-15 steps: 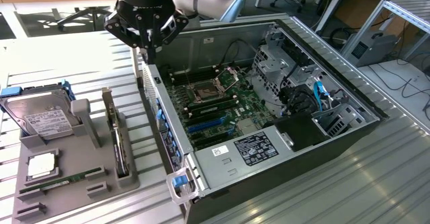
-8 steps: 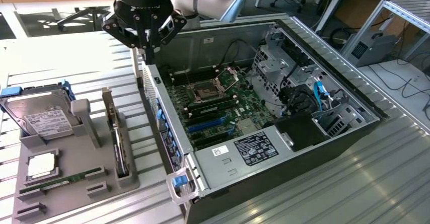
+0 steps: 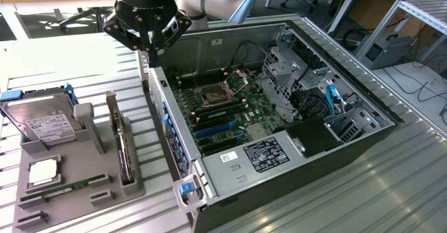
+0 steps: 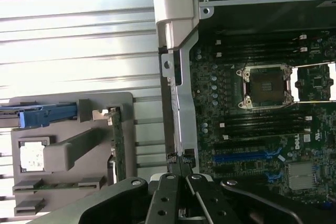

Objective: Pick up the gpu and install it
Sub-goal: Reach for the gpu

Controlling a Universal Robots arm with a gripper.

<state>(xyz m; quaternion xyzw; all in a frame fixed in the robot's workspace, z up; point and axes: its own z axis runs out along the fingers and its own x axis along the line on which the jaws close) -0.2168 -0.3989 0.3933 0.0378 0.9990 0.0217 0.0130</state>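
gpu [image 3: 124, 149] x1 upright in holder [image 3: 77, 165], end effector [image 3: 152, 60] shut

The arm [image 3: 216, 0] runs out past the exterior view's top edge. The gpu [image 3: 125, 154] stands on edge, its lower edge hidden in the grey holder [image 3: 87, 162]. Print on the hard drive [image 3: 45, 123] label is too small to read.

Bare ribbed metal formed table [image 3: 391, 191], brushed, glare-streaked. Grey sheet metal made case [image 3: 234, 178], dull finish. Moulded plastic tray [image 3: 77, 193] looked matt grey. Dark board of gpu [image 3: 125, 154] carried silvery metal bracket. Shiny metal hard drive [image 3: 45, 123] bore white paper label. Blue latch [image 3: 185, 187] looked glossy plastic. Black gripper [image 3: 152, 55] looked matt.
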